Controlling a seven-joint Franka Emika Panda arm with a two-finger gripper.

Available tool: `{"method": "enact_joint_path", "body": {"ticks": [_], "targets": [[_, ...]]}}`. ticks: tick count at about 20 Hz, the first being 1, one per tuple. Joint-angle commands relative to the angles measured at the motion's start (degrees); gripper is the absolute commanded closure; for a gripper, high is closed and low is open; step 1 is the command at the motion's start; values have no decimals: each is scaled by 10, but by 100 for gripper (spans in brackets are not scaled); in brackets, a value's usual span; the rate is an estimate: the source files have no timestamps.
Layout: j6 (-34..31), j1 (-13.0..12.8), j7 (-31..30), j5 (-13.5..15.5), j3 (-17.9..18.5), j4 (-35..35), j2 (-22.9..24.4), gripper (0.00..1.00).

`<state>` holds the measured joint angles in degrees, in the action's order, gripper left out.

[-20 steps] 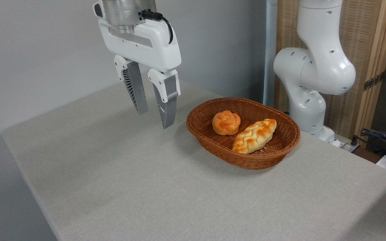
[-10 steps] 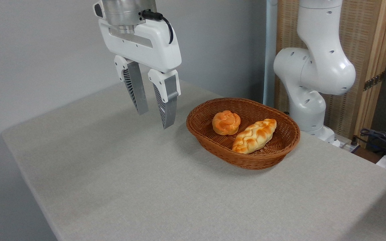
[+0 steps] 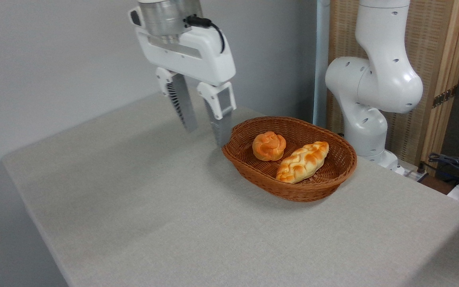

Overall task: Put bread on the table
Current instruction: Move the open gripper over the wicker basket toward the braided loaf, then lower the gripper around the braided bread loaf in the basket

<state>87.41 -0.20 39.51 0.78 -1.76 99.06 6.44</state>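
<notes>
The bread (image 3: 302, 162), a long braided golden loaf with browned patches, lies in the right half of a brown oval wicker basket (image 3: 244, 134). The basket rests on the table (image 3: 153, 207), a grey-beige fabric-covered surface. My gripper (image 3: 208, 136) hangs open above the table just left of the basket's left rim. Nothing is between its two ribbed grey fingers (image 3: 183, 109). The gripper is well apart from the loaf.
A small round orange knotted bun (image 3: 269, 146) sits in the basket to the left of the loaf. The arm's white base (image 3: 367, 115) stands behind the basket at the right. Cables (image 3: 458, 167) lie past the table's far right edge.
The gripper has moved slightly right, from a little left of the basket to right beside the basket's left rim. It stays open. The loaf, bun and basket have not moved.
</notes>
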Motion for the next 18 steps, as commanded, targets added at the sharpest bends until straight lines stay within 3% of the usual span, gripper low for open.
{"method": "enact_joint_path", "body": {"ticks": [1, 7, 12, 16, 18], "targets": [[-8, -2, 28, -6, 9, 95, 77, 0], [-1, -2, 73, -10, 25, 273, 201, 0], [33, -2, 102, -25, 25, 389, 276, 0], [51, -4, 154, -42, 87, 450, 334, 0], [51, -9, 176, -43, 114, 455, 342, 0]]}}
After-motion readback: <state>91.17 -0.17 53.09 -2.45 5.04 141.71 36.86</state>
